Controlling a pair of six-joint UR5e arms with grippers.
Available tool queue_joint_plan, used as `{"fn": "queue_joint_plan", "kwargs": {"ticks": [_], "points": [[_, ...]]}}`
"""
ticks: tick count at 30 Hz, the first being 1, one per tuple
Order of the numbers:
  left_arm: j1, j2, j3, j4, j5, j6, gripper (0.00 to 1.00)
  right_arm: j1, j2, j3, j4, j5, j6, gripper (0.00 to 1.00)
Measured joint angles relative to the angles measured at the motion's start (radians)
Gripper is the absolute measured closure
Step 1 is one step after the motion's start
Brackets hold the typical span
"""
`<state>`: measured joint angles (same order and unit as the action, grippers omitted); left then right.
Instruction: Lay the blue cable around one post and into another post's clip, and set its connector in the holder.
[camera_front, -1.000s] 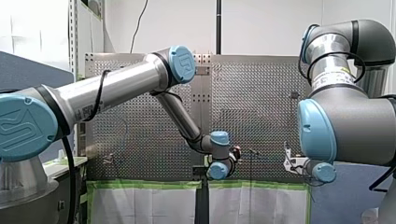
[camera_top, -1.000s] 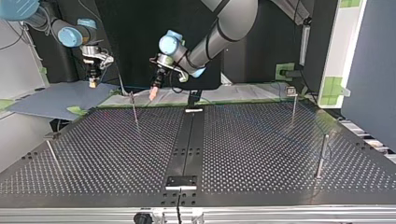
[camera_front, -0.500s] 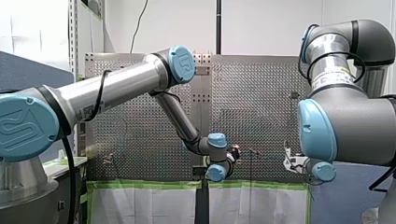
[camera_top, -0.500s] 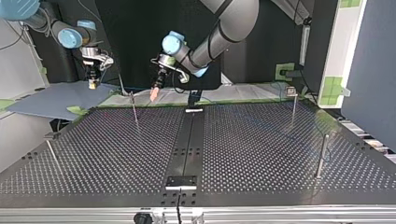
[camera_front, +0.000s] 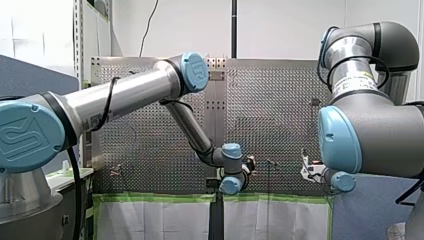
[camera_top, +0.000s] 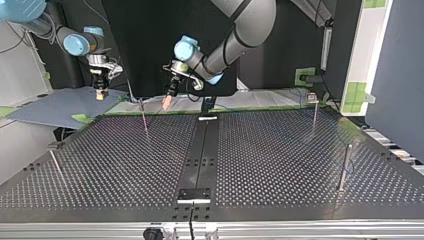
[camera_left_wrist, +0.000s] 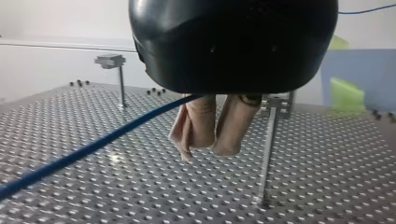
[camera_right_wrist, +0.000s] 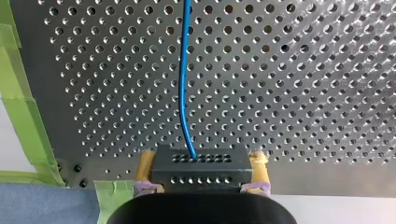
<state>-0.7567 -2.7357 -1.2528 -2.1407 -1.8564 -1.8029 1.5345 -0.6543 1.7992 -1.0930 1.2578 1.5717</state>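
Note:
The blue cable (camera_left_wrist: 93, 147) runs out from between the beige pads of my left gripper (camera_left_wrist: 205, 148), which is shut on it above the perforated table (camera_left_wrist: 140, 196). A thin post (camera_left_wrist: 266, 154) with a clip on top stands just beside those fingers. In the top view my left gripper (camera_top: 166, 102) hangs over the table's far edge, near a post (camera_top: 144, 119). My right gripper (camera_right_wrist: 201, 161) has yellow pads shut on a black connector block (camera_right_wrist: 201, 169). The cable (camera_right_wrist: 183, 84) leaves that block and runs away over the plate. In the top view my right gripper (camera_top: 101, 93) sits at the far left.
More posts stand at the top view's right (camera_top: 314, 112) (camera_top: 345, 167) and near left (camera_top: 56, 167). A small black plate (camera_top: 195, 195) sits at the near middle, another (camera_top: 207, 118) at the far middle. Green tape (camera_right_wrist: 21, 107) lines the table's edge. A blue-grey sheet (camera_top: 55, 107) lies beyond it.
In the top view both grippers have shifted slightly to the right and a little lower. Both grips are unchanged.

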Motion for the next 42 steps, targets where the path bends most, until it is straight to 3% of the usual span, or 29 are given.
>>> {"fn": "queue_joint_plan", "kwargs": {"ticks": [4, 11, 15, 16, 32, 37, 42], "points": [[-0.003, -0.04, 0.04, -0.032, 0.001, -0.006, 0.81, 0.004, 0.001, 0.0, -0.005, -0.001, -0.001, 1.0], [-0.005, -0.091, 0.089, -0.033, 0.003, -0.018, 0.83, 0.006, 0.003, -0.009, -0.011, -0.001, 0.002, 1.0], [-0.003, -0.094, 0.094, -0.032, 0.002, -0.019, 0.83, 0.006, 0.004, -0.023, -0.003, -0.001, 0.003, 1.0], [-0.003, -0.095, 0.095, -0.032, 0.001, -0.019, 0.87, 0.006, 0.004, -0.026, -0.002, -0.001, 0.003, 1.0], [-0.002, -0.095, 0.135, -0.035, -0.044, -0.002, 0.87, 0.001, 0.008, -0.036, -0.012, -0.001, 0.015, 1.0], [-0.003, -0.095, 0.14, -0.04, -0.038, 0.001, 0.87, 0.0, 0.011, -0.046, -0.012, -0.002, 0.024, 1.0], [-0.01, -0.094, 0.139, -0.077, -0.018, 0.035, 0.87, -0.004, 0.013, -0.05, 0.0, 0.001, 0.02, 1.0]]}}
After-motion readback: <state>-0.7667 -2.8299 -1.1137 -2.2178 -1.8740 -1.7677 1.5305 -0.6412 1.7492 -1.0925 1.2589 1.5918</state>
